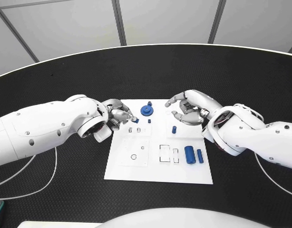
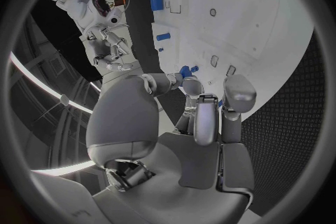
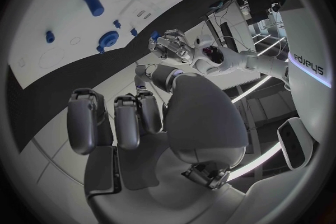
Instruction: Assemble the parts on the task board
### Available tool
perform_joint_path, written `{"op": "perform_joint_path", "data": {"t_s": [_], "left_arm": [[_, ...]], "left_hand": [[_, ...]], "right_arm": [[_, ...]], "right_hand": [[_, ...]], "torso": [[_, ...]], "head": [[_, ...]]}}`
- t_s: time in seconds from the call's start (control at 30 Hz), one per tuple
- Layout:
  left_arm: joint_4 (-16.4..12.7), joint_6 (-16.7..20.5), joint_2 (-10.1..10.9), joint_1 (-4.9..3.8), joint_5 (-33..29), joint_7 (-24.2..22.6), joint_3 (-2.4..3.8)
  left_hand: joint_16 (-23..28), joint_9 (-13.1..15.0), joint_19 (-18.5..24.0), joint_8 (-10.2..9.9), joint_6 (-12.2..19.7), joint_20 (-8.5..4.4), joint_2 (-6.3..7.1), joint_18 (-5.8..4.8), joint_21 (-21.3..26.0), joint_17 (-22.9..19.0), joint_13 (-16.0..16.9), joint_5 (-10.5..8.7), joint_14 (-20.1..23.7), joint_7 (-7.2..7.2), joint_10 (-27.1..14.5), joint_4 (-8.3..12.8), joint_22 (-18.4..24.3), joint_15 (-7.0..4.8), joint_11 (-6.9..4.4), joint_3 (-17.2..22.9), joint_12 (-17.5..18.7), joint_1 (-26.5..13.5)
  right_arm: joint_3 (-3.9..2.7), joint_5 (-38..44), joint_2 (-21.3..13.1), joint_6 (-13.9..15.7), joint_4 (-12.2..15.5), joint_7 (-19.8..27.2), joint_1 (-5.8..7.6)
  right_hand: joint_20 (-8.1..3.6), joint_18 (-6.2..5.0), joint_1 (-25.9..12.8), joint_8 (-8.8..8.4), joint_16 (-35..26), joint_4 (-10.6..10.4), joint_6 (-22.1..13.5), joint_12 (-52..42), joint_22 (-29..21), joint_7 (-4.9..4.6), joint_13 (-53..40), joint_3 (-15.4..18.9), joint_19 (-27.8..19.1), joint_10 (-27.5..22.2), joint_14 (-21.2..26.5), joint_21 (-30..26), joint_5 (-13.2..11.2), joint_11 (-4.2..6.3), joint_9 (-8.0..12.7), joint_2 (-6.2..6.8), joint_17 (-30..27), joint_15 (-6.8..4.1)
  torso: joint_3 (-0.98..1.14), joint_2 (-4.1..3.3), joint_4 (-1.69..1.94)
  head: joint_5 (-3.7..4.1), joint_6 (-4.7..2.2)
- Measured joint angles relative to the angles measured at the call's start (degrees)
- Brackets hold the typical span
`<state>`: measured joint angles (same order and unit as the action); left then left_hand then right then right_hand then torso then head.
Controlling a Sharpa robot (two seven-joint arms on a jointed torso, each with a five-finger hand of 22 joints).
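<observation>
On the black tabletop (image 1: 63, 71) lies the flat white rectangular task board (image 1: 187, 173), carrying small blue plastic parts: a round blue disc with a peg (image 1: 147, 110) near its far edge, a short blue peg (image 1: 174, 129) at mid-board and two blue cylinders (image 1: 193, 155) side by side towards its right edge. The left hand (image 1: 121, 114) hovers at the board's far left corner, its fingers (image 1: 133, 119) pinching a small blue piece (image 1: 136, 120). The right hand (image 1: 189, 107) hangs above the far right corner, fingers (image 1: 175, 114) curled loosely apart and holding nothing.

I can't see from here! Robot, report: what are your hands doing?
Left hand pinching small blue part over white task board. Right hand open, hovering at board's far edge. Nothing in the way.
</observation>
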<state>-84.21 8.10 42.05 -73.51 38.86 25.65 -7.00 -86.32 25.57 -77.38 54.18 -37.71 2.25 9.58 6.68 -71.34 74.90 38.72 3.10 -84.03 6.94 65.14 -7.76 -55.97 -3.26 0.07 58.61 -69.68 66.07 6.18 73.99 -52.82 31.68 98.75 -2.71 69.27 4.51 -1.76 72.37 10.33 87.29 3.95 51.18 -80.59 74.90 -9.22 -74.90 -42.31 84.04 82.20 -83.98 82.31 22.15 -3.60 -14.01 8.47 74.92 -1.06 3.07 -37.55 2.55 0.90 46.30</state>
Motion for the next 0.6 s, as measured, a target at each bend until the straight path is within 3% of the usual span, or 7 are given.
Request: {"op": "perform_joint_path", "data": {"t_s": [0.3, 0.6], "left_arm": [[0.14, 6.22, -0.69, 1.49, 3.97, 3.60, -0.03], [1.24, 7.18, -2.22, 2.51, 4.51, 5.09, -0.04]], "left_hand": [[0.00, -0.31, -0.19, 0.25, -0.26, -0.19, 0.85, 0.00, -0.21, 0.00, 1.57, 0.43, -0.01, -0.18, 1.06, 0.71, -0.37, -0.41, 0.03, 1.18, -0.66, -0.84], [-0.20, -0.50, -0.73, 0.25, -1.03, -0.52, 1.59, 0.00, -0.96, 0.00, 4.11, 0.66, 0.20, -0.42, 2.79, 1.46, -1.39, -0.62, -0.08, 1.94, -1.78, -1.58]], "right_arm": [[-0.51, -1.74, -4.03, 3.76, 1.06, 1.83, 1.22], [-0.71, -7.56, -5.09, 6.12, 0.99, 3.88, 2.48]], "right_hand": [[0.00, 0.00, 0.00, 0.00, 0.00, 0.27, 0.20, 0.44, 0.00, -0.20, -0.02, -0.20, 0.00, -0.21, 0.00, -0.33, 0.00, -0.21, 0.00, 0.00, 0.00, 0.00], [0.21, 0.00, 0.00, 0.00, -0.33, 0.39, 0.20, 0.88, 0.00, -0.20, -0.04, -0.08, -0.21, -0.41, -0.04, -0.56, 0.00, -0.41, 0.05, 0.00, -0.01, 0.35]], "torso": [[0.16, 0.10, 0.02], [0.11, 0.08, -0.02]], "head": [[-0.41, 0.35], [-0.61, 0.67]]}}
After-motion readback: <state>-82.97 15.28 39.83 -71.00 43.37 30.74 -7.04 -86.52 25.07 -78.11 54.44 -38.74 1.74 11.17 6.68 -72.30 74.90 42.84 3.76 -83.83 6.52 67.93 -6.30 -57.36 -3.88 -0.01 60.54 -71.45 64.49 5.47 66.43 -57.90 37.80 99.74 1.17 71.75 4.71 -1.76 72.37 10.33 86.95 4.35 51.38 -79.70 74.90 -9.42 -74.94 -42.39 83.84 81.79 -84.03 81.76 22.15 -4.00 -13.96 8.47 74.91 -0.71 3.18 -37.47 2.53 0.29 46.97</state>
